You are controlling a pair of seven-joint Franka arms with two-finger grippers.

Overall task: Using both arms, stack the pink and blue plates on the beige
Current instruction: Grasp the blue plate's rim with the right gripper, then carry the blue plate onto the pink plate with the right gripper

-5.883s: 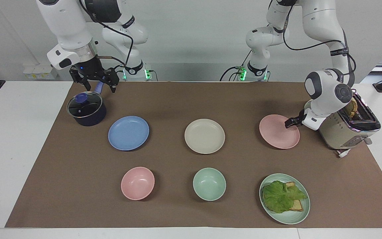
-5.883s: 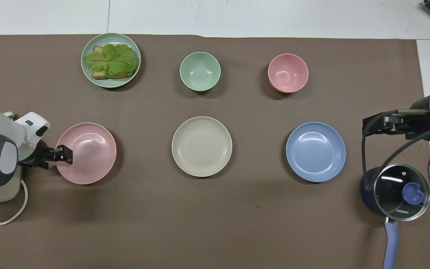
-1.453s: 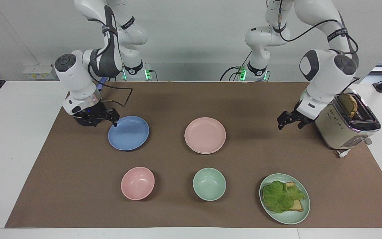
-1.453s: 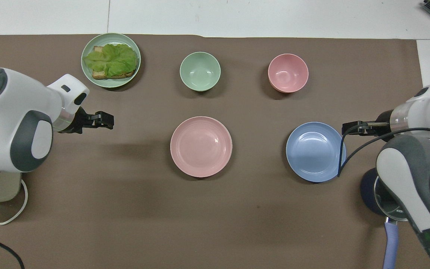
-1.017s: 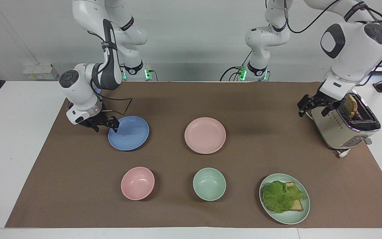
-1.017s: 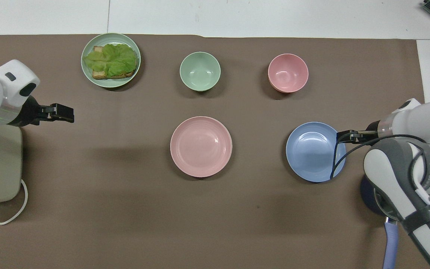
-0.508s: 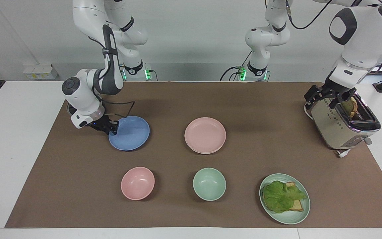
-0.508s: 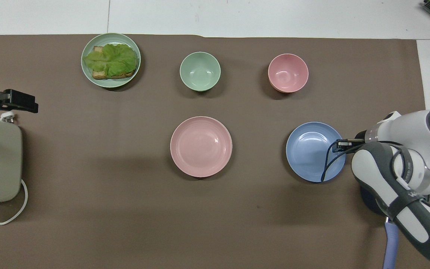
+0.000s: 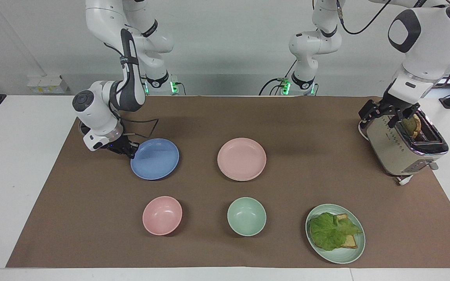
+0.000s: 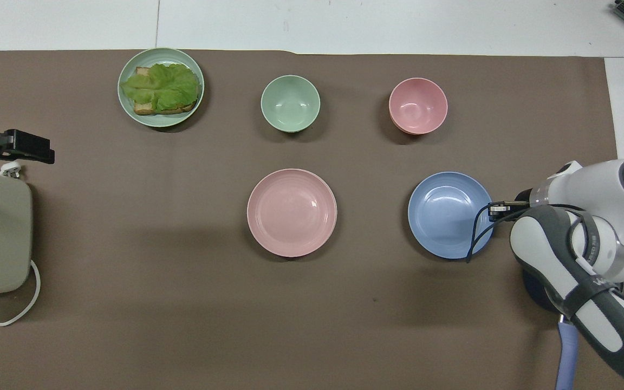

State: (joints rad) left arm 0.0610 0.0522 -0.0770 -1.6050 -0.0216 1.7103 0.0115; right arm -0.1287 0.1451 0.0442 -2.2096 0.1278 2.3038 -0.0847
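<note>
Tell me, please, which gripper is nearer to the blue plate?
The right gripper: it is shut on the blue plate at its rim. The left gripper hangs open over the toaster, well away.

The right arm bends low, wrist tilted toward the table's middle; the right gripper (image 9: 130, 150) is down at table level, fingertips pinched together (links splayed); the left arm stands tall, forearm nearly level; the left gripper (image 9: 389, 113) hangs raised, fingers spread wide.
</note>
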